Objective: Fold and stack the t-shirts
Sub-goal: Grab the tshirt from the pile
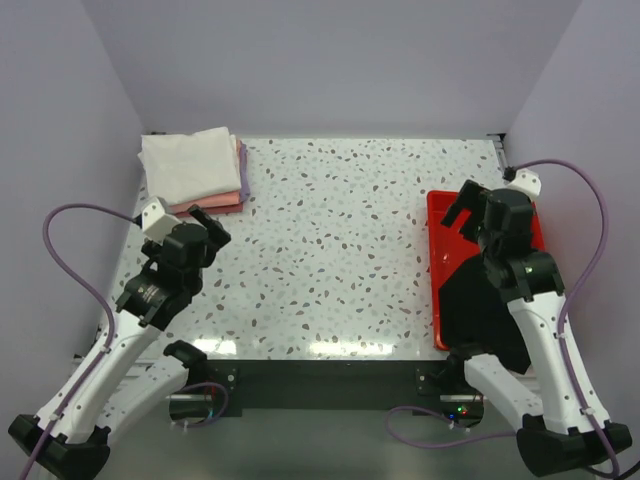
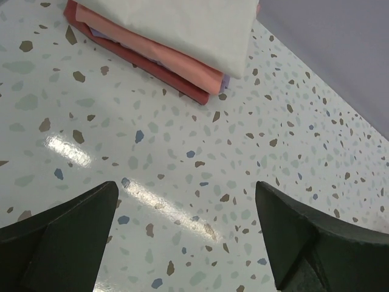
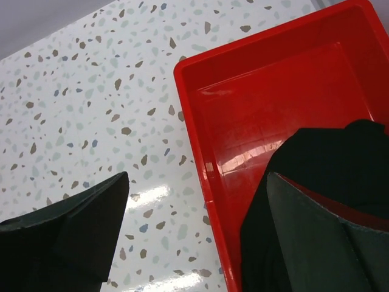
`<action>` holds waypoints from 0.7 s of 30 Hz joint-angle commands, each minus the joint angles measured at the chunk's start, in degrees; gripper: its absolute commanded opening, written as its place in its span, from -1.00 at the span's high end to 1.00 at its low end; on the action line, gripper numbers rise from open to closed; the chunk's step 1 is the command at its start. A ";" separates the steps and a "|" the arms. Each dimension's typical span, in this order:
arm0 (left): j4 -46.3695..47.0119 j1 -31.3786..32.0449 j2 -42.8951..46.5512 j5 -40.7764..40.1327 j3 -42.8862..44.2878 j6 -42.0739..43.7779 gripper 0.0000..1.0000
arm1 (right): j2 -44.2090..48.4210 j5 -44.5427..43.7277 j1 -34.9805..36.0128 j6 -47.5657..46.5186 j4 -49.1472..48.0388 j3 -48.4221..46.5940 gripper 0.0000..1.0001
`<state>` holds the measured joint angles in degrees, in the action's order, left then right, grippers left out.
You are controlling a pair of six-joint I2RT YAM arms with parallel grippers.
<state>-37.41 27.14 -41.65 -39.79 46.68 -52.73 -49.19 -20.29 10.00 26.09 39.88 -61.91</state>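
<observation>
At the far left corner of the table (image 1: 330,260) you have the folded t-shirts (image 1: 192,168) stacked, white on top of pink. Your left gripper (image 1: 211,225) hangs near them with its fingers apart and nothing between. Over on the right, the black t-shirt (image 1: 478,300) lies bunched in the near half of the red tray (image 1: 438,215), and your right gripper (image 1: 474,212) sits above the tray's left rim, jaws spread and empty.

A folded white t-shirt (image 1: 188,163) tops a pink t-shirt (image 1: 212,207) and a lavender t-shirt (image 1: 244,178) at the table's (image 1: 330,250) far-left corner, while a crumpled black t-shirt (image 1: 468,298) lies in the red tray (image 1: 441,206) at right.
</observation>
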 commanded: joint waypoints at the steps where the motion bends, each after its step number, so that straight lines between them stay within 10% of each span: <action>1: 3.48 0.29 -0.97 1.56 -0.09 1.31 -1.00 | -1.87 -3.26 -0.07 -1.73 0.72 -1.72 -0.98; 13: 5.94 0.29 -4.84 3.75 -0.53 3.15 -1.00 | -14.88 -8.45 -3.66 7.22 8.73 -3.66 -0.98; 21: 9.81 0.29 -6.95 7.18 -1.76 6.15 -1.00 | -12.96 4.47 -25.80 8.37 11.81 7.23 -0.98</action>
<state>-31.73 27.14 -47.72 -34.39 45.71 -48.86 -64.64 -18.74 -10.85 32.18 48.10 -58.19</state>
